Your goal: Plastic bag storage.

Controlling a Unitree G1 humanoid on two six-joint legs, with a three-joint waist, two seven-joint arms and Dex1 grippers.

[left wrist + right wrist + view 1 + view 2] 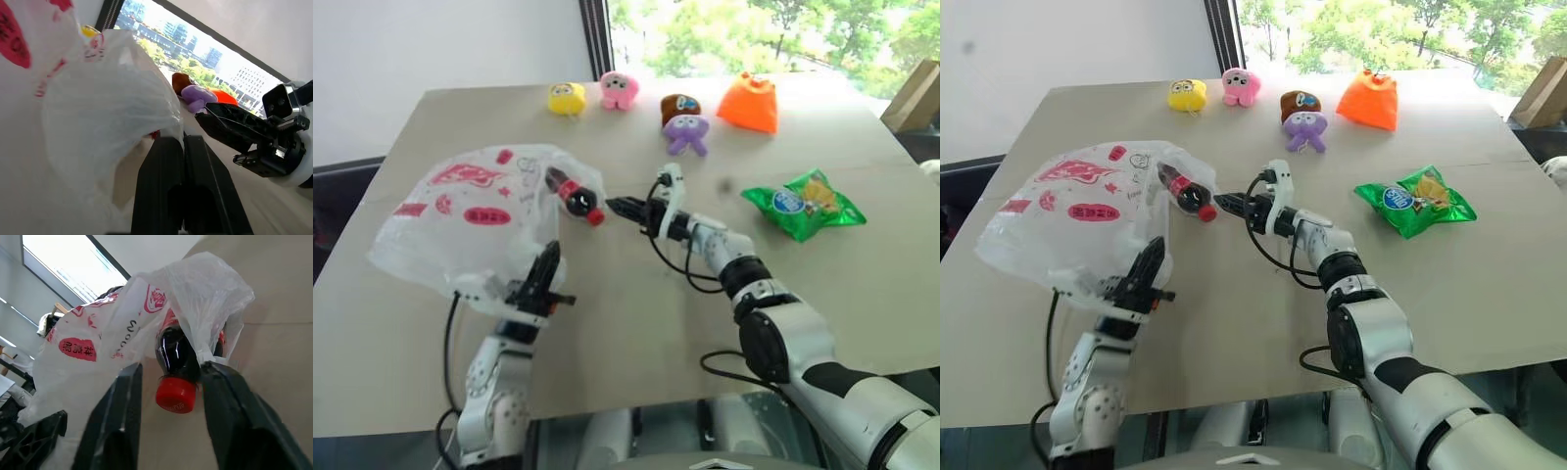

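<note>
- So the left gripper (546,262) has its 2 black fingers pressed together on a fold of the big crinkly translucent white plastic bag with red printed labels (470,211), and it's holding that bag up off the tan tabletop (636,333). The bag billows up and away from the pinch, over to the gripper's left.
- Poking out of the bag's mouth is a small dark cola bottle with a red cap (576,195), cap end facing out. It sits above and just to the right of the left gripper.
- The right gripper (619,208) has its fingers apart. From its wrist camera the red cap sits right between them, with no clear contact that I can see. The bottle is dead ahead of its tips, bag rim draped over the bottle body.
- My read: this is the loading step, and the bottle is about halfway in. Next move probably needs a nudge on the cap to push it deeper, or the right gripper backing straight out without snagging the thin plastic.
- Further right of the right gripper, well apart, lies a shiny green snack packet (806,203), untouched.
- Beyond both grippers, by the far edge, are 4 small plush toys (685,133) and an orange pouch (750,103).
</note>
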